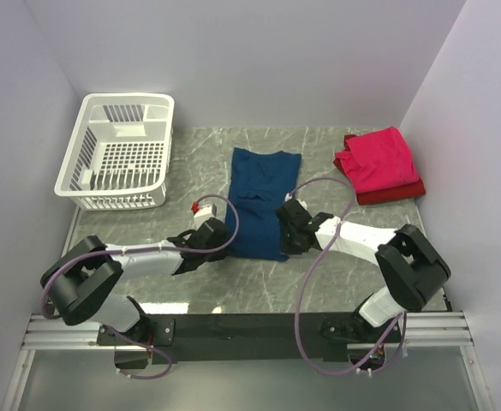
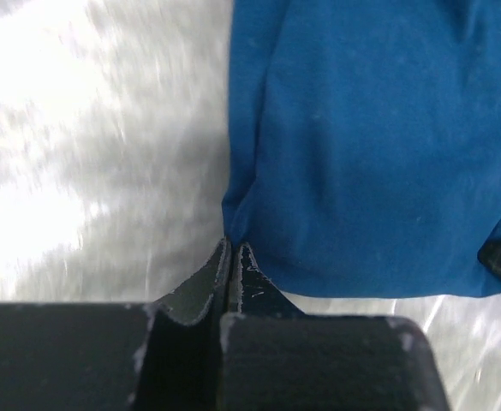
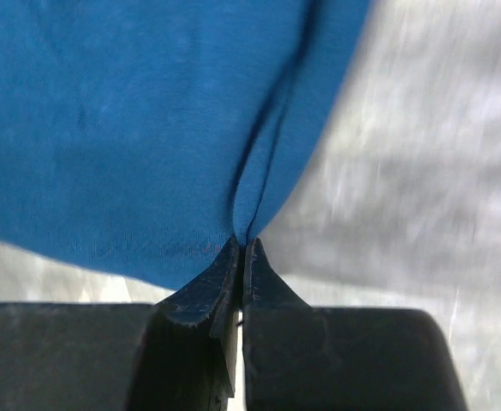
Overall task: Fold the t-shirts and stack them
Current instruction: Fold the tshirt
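basket (image 1: 113, 199): white slotted plastic, upright, far-left on table | table (image 1: 197, 163): grey marbled top | walls (image 1: 259, 60): plain white

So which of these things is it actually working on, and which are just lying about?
Part of the job:
blue t-shirt, near corners pinched by the left gripper and right gripper
folded red shirts

Lying about:
white basket

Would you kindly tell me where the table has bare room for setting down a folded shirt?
Bare table between blue shirt and red stack, and between basket and blue shirt. Crowded: left fingers and right fingers pinch its near corners.
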Available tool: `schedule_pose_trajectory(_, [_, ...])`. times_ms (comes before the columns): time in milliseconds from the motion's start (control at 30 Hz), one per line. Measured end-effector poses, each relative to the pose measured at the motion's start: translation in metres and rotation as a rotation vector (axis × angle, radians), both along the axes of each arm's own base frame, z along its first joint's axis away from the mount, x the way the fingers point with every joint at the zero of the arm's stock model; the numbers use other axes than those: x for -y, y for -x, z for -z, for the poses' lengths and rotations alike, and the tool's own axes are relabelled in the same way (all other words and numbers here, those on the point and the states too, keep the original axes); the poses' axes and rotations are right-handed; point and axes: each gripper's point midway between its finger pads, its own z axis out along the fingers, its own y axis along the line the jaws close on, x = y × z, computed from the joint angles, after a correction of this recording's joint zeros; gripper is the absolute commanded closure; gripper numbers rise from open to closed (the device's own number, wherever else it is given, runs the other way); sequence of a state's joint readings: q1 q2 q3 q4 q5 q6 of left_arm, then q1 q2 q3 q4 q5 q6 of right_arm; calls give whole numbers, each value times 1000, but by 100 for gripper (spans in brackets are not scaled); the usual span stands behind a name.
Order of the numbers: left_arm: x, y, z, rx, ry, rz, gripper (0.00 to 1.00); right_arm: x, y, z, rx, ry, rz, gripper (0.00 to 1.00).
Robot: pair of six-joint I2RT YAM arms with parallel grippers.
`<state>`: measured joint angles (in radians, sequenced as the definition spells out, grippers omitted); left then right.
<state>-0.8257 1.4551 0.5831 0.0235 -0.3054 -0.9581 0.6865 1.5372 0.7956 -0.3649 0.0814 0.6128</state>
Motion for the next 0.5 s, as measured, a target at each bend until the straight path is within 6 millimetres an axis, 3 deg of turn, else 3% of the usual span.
schedule_pose_trajectory(167, [2,32,0,-52,11,91,99,6,41,-10,-72,35,-64,100])
schedule_pose_trajectory(333, [2,65,-1,-108,22,179,99,8,66,-27,-102,21,-104,100])
schedule_pose_trajectory(500, [9,100,-15,-140,70,295,99,12,90,-38,-148,12,-150,100])
